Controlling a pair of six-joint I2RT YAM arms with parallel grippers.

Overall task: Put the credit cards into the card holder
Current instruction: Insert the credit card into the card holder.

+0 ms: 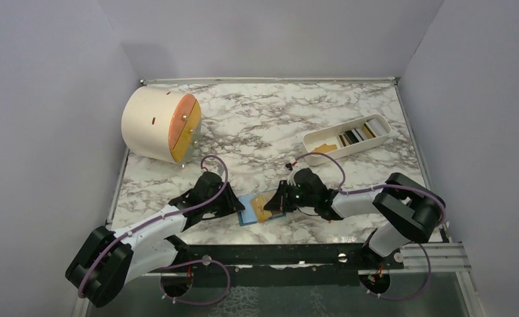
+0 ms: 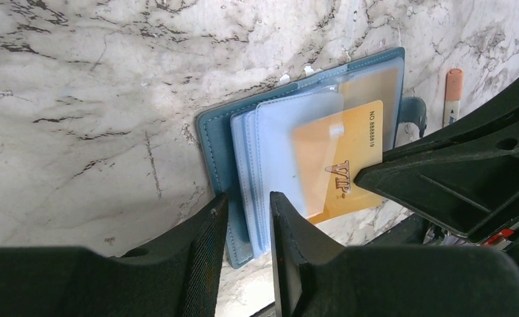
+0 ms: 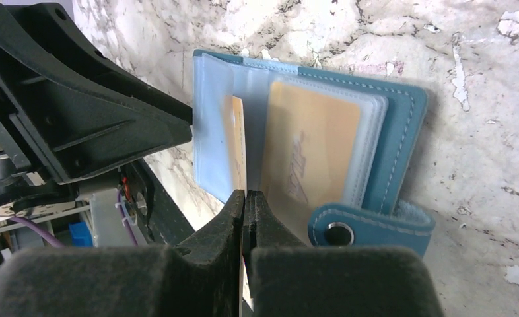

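The teal card holder [image 2: 214, 142] lies open on the marble between both arms, its light blue sleeves [image 2: 276, 152] fanned up. My right gripper [image 3: 245, 198] is shut on the edge of a gold credit card [image 2: 352, 155] marked VIP, which sits partly inside a clear sleeve. Another gold card [image 3: 313, 148] fills a sleeve behind it. My left gripper [image 2: 249, 218] stands open, its fingers astride the holder's cover edge and sleeves. From above, the holder [image 1: 249, 206] lies between the left gripper [image 1: 238, 206] and right gripper [image 1: 278, 200]. More credit cards [image 1: 356, 135] stand in the tray.
The white oblong tray [image 1: 311, 140] lies at the back right. A round cream drum with an orange and yellow face [image 1: 161, 125] stands at the back left. A thin stick with an orange tip [image 2: 452, 92] lies just beyond the holder's snap strap [image 3: 369, 228].
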